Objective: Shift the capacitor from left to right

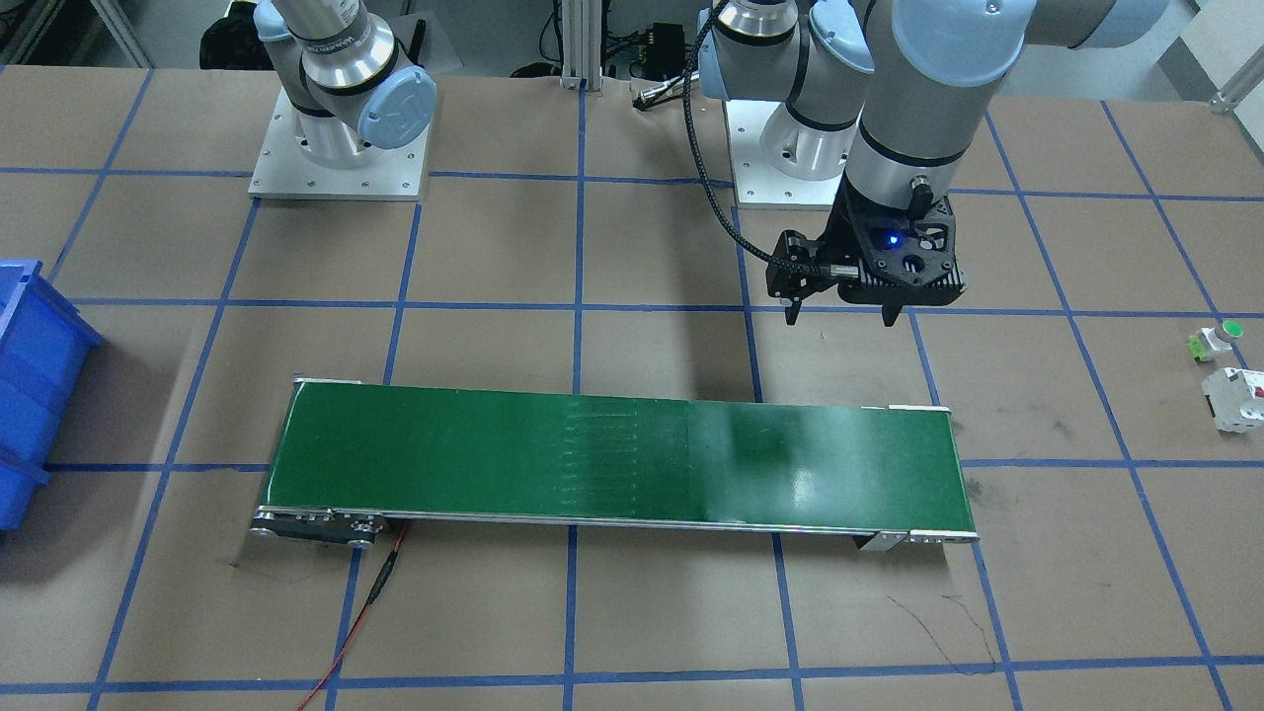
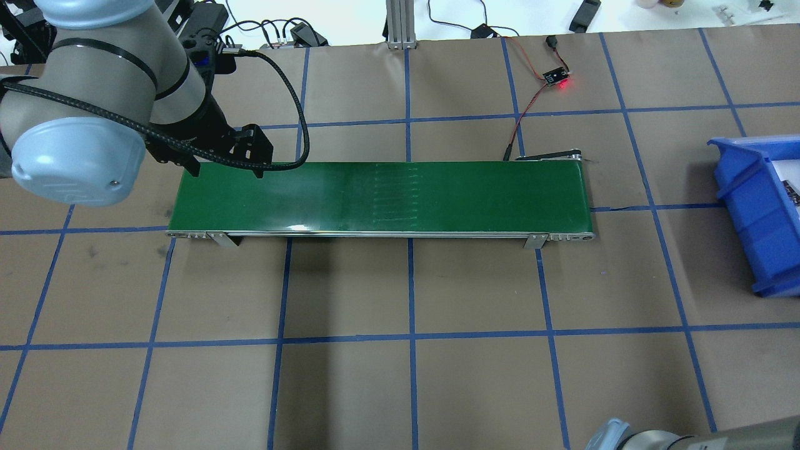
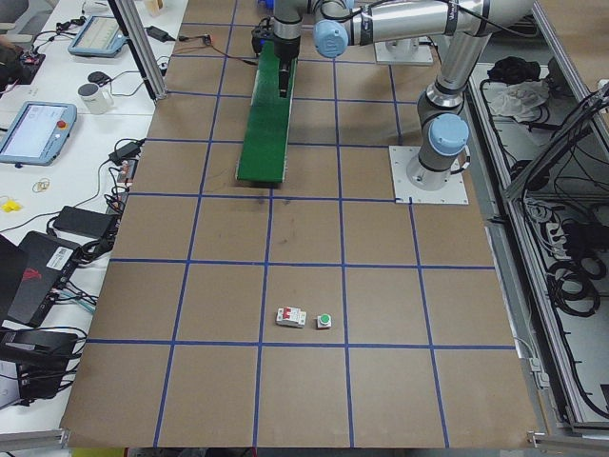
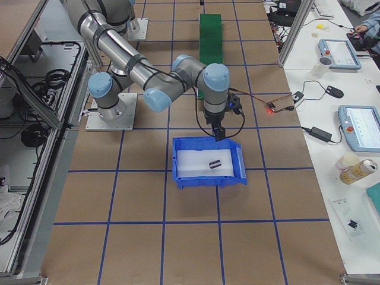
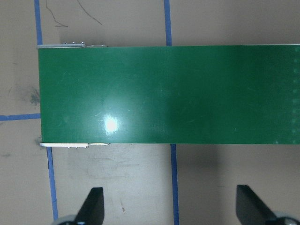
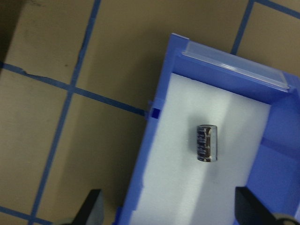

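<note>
The capacitor (image 6: 206,143), a small dark cylinder with pale marks, lies on white foam inside the blue bin (image 6: 161,117). It also shows in the exterior right view (image 4: 215,164). My right gripper (image 6: 171,211) hangs open and empty above the bin's near wall (image 4: 218,132), apart from the capacitor. My left gripper (image 1: 839,316) is open and empty above the table just behind the left end of the green conveyor belt (image 1: 612,454). It also shows in the overhead view (image 2: 226,172) and its own wrist view (image 5: 171,208). The belt (image 5: 168,93) is bare.
A white boxy part with a red spot (image 1: 1234,395) and a green-capped button (image 1: 1217,338) lie at the table's left end. A small sensor board with a red light (image 2: 556,76) and its wires sit behind the belt. The blue bin (image 2: 750,206) stands at the right.
</note>
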Robot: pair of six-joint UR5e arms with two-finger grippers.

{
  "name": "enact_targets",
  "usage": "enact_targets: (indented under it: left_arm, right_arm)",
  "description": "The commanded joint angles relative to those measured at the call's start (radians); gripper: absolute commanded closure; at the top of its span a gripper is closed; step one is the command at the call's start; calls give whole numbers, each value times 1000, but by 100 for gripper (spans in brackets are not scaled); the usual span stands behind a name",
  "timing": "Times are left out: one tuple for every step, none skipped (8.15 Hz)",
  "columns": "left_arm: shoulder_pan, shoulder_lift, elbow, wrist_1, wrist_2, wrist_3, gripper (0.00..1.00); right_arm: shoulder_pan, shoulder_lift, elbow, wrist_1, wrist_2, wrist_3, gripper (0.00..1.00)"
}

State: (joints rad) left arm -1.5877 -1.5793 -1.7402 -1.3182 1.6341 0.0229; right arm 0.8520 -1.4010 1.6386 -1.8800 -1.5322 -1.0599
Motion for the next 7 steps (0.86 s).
enact_targets:
  left_arm:
    - [-1,-2,5,0,0,-15,0]
    - [0,-2,7,-4,3,-15,0]
    - [0,-5,8,-15,3,-14,0]
    - [0,-5,10,-25,3,-14,0]
    - [3,-2,11,-44,0,-14,0]
    - [5,-1,13,-59,0,-14,0]
    - [9,-1,13,-67,-2,-14,0]
  right_arm:
    - [205,-134,-9,152,17,282,0]
    - [325,-156,-11,174,18,460,0]
    - [455,-161,-11,173,20,630,0]
    - [596,-158,-11,162,20,832,0]
    - [722,-150,-13,125,12,953,0]
    - [799,-148,-14,111,4,1016,0]
    - [820,-145,-13,125,3,1061,0]
